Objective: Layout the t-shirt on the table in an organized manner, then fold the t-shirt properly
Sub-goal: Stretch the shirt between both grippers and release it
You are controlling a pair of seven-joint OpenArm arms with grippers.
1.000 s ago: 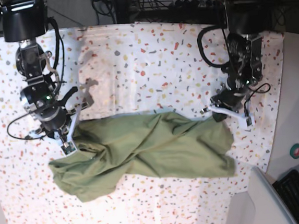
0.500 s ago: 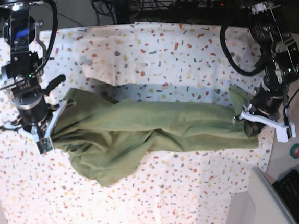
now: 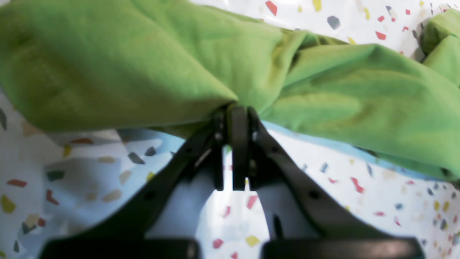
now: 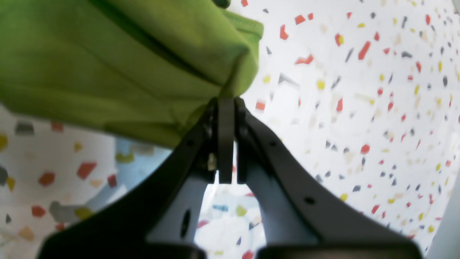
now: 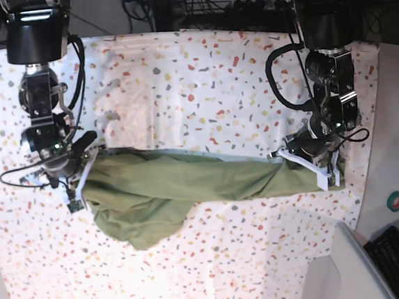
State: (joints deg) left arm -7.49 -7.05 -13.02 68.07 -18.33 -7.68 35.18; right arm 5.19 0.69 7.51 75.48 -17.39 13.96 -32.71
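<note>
The olive-green t-shirt [image 5: 189,185] lies stretched in a twisted band between my two grippers, mostly on the speckled table [image 5: 200,72], with a loose bulge at its left end. My left gripper [image 5: 309,168], on the right of the base view, is shut on the shirt's right end; in the left wrist view the gripper [image 3: 233,109] pinches a bunched fold of the shirt [image 3: 143,61]. My right gripper [image 5: 77,185] is shut on the shirt's left end; in the right wrist view the gripper [image 4: 226,100] clamps the shirt [image 4: 107,64] near a hemmed corner. No white tag shows.
The table's right edge lies just past my left gripper, with a plain grey-white surface [image 5: 394,139] beyond it. A small green and red round object [image 5: 396,201] and a dark keyboard [image 5: 398,258] sit at the lower right. Cables and equipment line the back edge.
Both grippers keep hold of the shirt. From half a second ago, the left gripper moved in from the table's right edge and the right gripper shifted down, so the shirt lies in a narrower band.
</note>
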